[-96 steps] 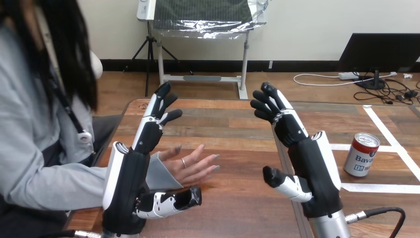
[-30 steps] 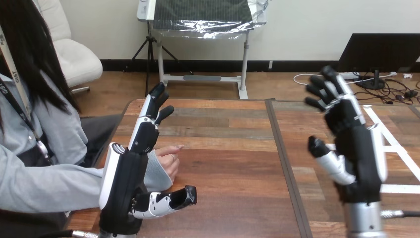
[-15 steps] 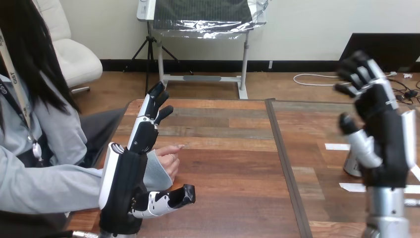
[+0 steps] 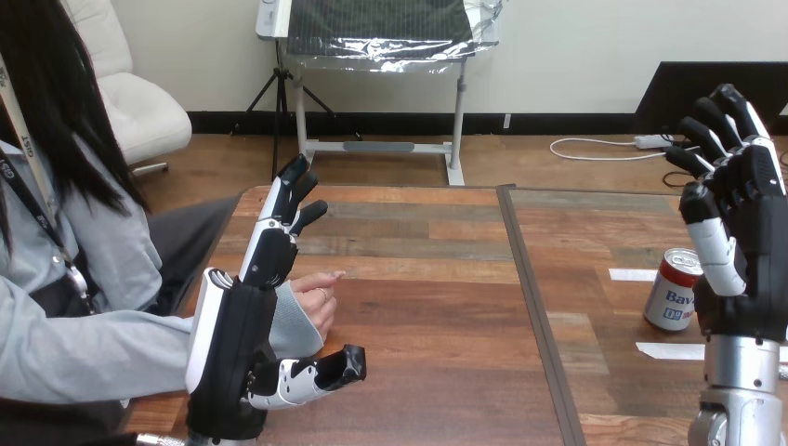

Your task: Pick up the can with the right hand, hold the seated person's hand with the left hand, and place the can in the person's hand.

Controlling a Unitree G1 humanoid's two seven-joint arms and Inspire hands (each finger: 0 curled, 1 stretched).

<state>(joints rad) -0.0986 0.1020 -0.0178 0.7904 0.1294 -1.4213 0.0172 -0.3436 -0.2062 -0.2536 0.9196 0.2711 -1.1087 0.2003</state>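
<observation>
Can [image 4: 671,293] upright | right hand [image 4: 755,243] raised near it — fingers [image 4: 734,100] straight

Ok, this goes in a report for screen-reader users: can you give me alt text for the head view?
The right robot hand is raised, open, beside an upright can on the table at the right, not gripping it. At the left, the left robot hand stands open and upright next to the person's hand, which rests loosely curled.
</observation>
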